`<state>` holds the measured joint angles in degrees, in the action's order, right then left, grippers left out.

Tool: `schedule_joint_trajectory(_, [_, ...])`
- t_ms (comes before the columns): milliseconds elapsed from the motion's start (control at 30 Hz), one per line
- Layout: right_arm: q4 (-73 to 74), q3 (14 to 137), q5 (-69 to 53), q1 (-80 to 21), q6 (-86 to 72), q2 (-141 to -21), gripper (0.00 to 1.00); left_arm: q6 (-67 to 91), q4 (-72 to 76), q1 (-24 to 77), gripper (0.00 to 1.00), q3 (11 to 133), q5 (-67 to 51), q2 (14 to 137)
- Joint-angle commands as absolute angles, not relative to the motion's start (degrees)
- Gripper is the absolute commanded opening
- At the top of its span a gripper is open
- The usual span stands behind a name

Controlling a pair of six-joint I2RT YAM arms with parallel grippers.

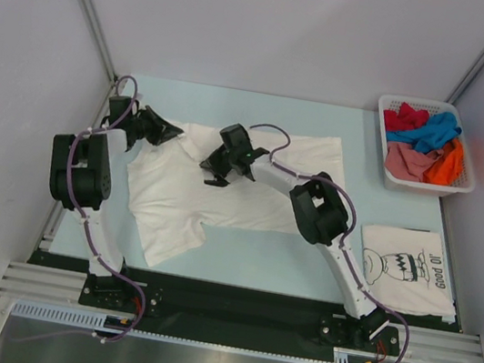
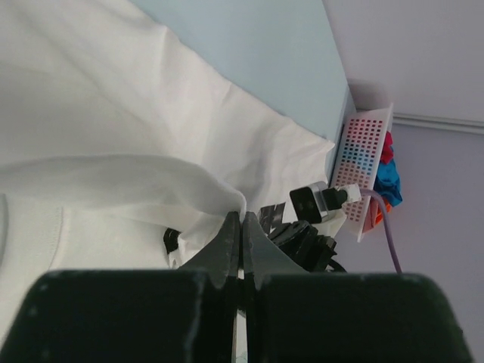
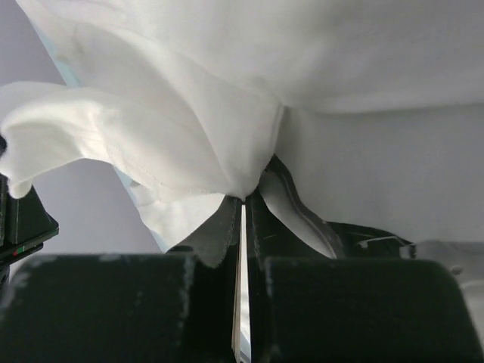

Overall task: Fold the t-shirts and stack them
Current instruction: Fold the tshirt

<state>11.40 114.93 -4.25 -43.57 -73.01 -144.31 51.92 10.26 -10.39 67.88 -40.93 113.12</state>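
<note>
Your left gripper (image 1: 168, 133) (image 2: 242, 221) has its jaws together, clamped on a raised fold of the white t-shirt (image 1: 175, 199) (image 2: 113, 113) with a black print. In the left wrist view the cloth runs right into the fingertips. Your right gripper (image 1: 213, 175) (image 3: 243, 203) is clamped too. In the right wrist view a bunch of the same shirt (image 3: 189, 113) is pinched between its jaws, close to the table.

From the top, the left gripper sits at the shirt's far left edge, by the collar end. The right gripper is over the shirt's middle, near the left one but apart from it. The shirt is spread on the light blue table (image 1: 259, 250), mostly flat. It is rumpled between the two grips, and one sleeve points toward the near left.

Another printed t-shirt (image 1: 403, 267) lies folded flat at the near right of the table, well apart from the white one, with its black cartoon print facing up.

The white lattice basket (image 1: 386, 103) (image 2: 363, 151) stands at the far right corner. It holds a loose heap: a red shirt (image 1: 406, 117), a blue shirt (image 1: 439, 132), a pink shirt (image 1: 407, 160) and an orange shirt (image 1: 450, 164).
</note>
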Motion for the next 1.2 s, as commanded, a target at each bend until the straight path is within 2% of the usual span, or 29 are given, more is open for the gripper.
schedule_joint_trajectory(0, [12.0, 113.8, -11.9, -41.7, -67.3, -140.8, 0.0, 48.9, 5.2, -10.2, 0.0, 67.6, -41.0, 109.2])
schedule_joint_trajectory(400, [8.1, 117.1, -32.0, -37.8, -59.0, -144.8, 0.0, 42.5, -8.6, -12.0, 0.0, 62.0, -34.2, 101.2])
schedule_joint_trajectory(633, [12.7, 119.4, -41.2, -35.9, -54.1, -146.3, 0.0, 39.7, -12.6, -13.7, 0.0, 59.9, -33.0, 100.9])
schedule_joint_trajectory(1167, [21.0, 122.7, -44.3, -34.5, -47.6, -148.7, 0.0, 35.2, -18.6, -14.1, 0.02, 59.8, -30.7, 102.3])
